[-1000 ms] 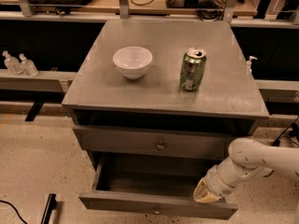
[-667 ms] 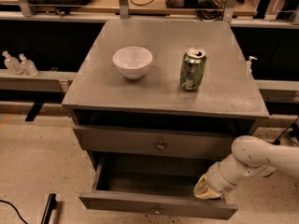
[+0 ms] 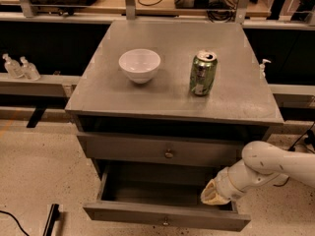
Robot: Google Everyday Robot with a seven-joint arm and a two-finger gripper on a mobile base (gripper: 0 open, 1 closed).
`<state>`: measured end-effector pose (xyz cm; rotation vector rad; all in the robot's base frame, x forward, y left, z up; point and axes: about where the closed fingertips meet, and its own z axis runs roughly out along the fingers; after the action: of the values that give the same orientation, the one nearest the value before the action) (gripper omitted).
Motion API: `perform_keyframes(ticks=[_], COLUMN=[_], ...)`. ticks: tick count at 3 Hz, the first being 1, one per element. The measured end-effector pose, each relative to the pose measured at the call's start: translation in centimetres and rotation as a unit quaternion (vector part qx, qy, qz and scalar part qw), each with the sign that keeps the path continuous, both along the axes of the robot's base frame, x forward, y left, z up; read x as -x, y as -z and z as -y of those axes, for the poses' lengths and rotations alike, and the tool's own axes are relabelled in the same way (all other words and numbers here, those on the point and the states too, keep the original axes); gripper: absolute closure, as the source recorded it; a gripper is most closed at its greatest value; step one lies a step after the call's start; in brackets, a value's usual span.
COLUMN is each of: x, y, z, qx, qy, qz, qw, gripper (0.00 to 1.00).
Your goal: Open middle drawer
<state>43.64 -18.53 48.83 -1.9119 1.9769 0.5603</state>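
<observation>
Gripper, grip state I cannot tell, is resting inside the middle drawer behind its front; I am advising a straight, level outward pull.

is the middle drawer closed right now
No, the middle drawer is pulled out, its dark inside showing, with the gripper at its right end.
</observation>
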Motion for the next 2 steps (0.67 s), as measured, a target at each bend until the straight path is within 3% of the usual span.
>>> perform_keyframes(ticks=[1, 2], x=[-0.8, -1.2], y=[0.4, 1.1], z=[-0.2, -1.6], qx=[0.013, 0.060], qy=[0.015, 0.021], qz=[0.019, 0.055], qw=[0.9996, 0.9964], gripper=[1.00, 1.00])
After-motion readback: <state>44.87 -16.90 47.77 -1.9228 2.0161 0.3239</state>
